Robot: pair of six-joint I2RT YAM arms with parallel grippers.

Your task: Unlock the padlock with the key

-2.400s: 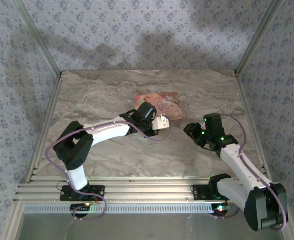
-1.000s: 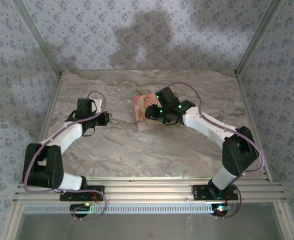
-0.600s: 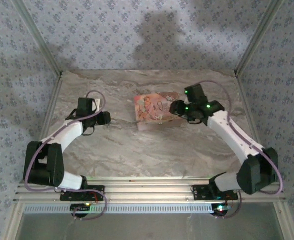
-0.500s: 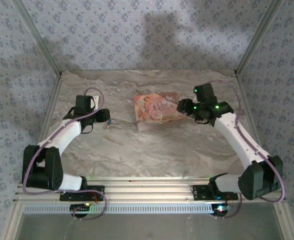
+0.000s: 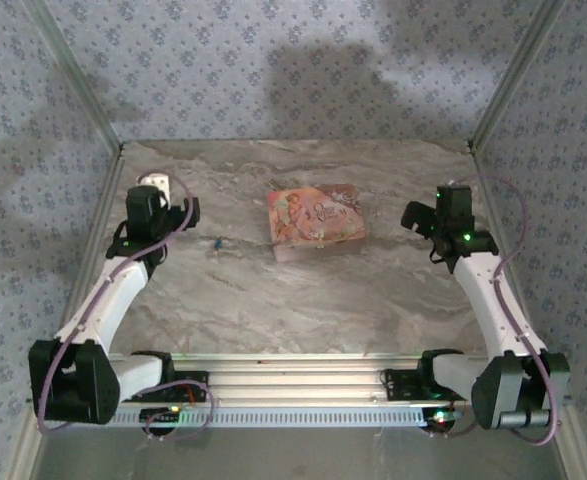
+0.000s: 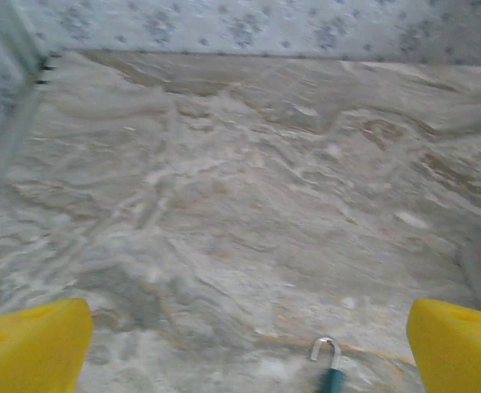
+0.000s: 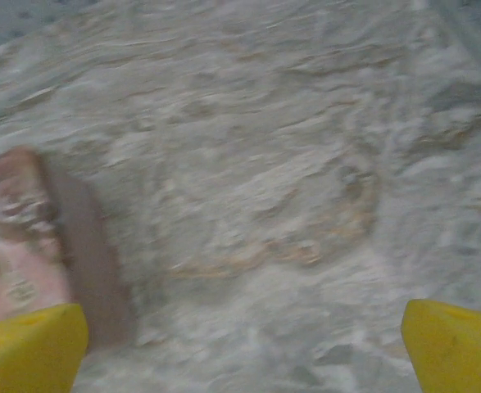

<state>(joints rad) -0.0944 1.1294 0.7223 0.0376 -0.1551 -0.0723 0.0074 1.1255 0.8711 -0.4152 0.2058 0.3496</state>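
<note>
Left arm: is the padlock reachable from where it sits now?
Probably yes. The padlock lies alone on the bare table, just ahead of the left tool, which is wide open. Nothing lies between them, and the pink box sits off to one side.

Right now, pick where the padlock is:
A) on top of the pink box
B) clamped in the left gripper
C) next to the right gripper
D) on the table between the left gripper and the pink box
D: the padlock lies loose on the table, with the open left gripper on one side and the pink box on the other.
</note>
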